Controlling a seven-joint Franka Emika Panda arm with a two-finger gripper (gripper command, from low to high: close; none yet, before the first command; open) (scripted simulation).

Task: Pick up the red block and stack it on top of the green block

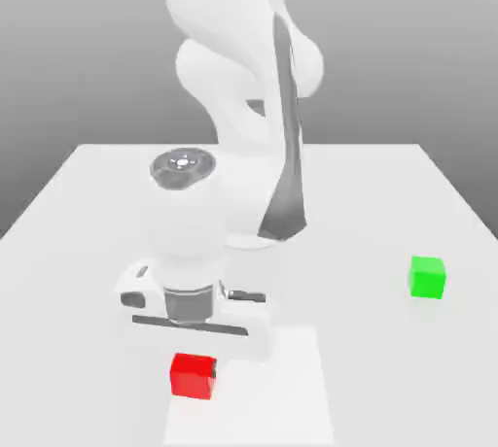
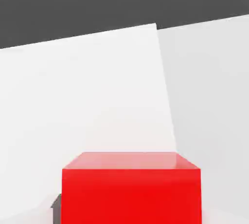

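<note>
The red block is a small matte cube near the front of the white table, directly below my gripper, which points straight down over it. In the hand view the red block looms large and very close, its top face and one side showing. The green block stands by itself on the table towards the exterior view's right, well away from the gripper and from the red block.
The arm's white base and links rise from the middle of the table behind the gripper. A lighter rectangular patch lies on the tabletop around the red block. The table's front edge is close by.
</note>
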